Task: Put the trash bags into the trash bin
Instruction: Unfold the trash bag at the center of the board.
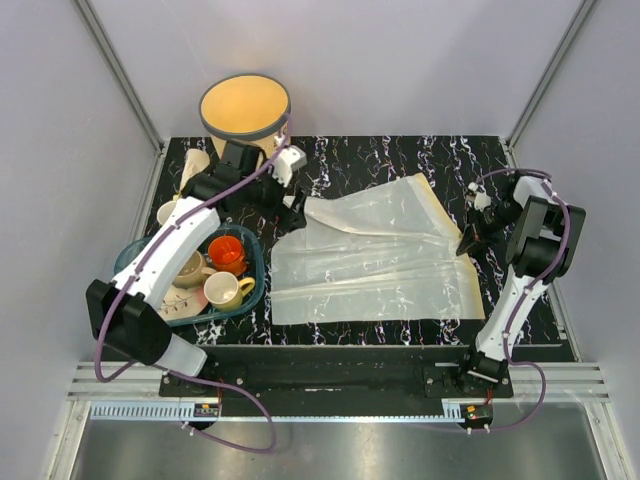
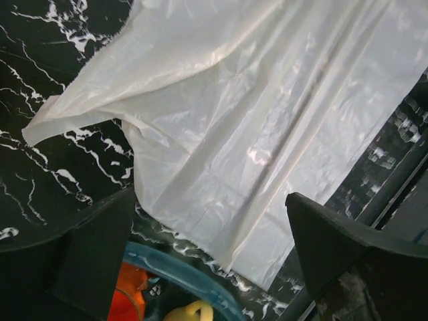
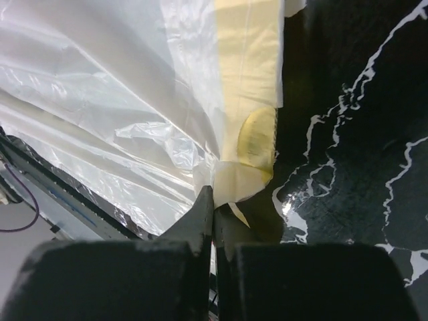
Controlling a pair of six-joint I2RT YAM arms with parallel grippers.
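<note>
The trash bag is spread flat as a wide translucent sheet across the middle of the black marbled table, with its yellow-tinted border turned toward 3 o'clock. At that border the right gripper is closed, and the yellowish edge of the film is pinched between its tips. The left gripper is held at the sheet's 10 o'clock corner, just beside the film, with its jaws spread wide and nothing between them. In the left wrist view the sheet is seen lying beyond and below the two dark fingers.

The trash bin stands upright at 11 o'clock of the sheet, past the left gripper, by the table's far left corner. A teal tray of cups sits just beside the sheet's 9 o'clock edge, under the left arm. The sheet's 6 o'clock edge runs close along the near table edge. Bare marbled surface is seen at 12 o'clock of the sheet, and a narrower strip at 3 o'clock behind the right gripper.
</note>
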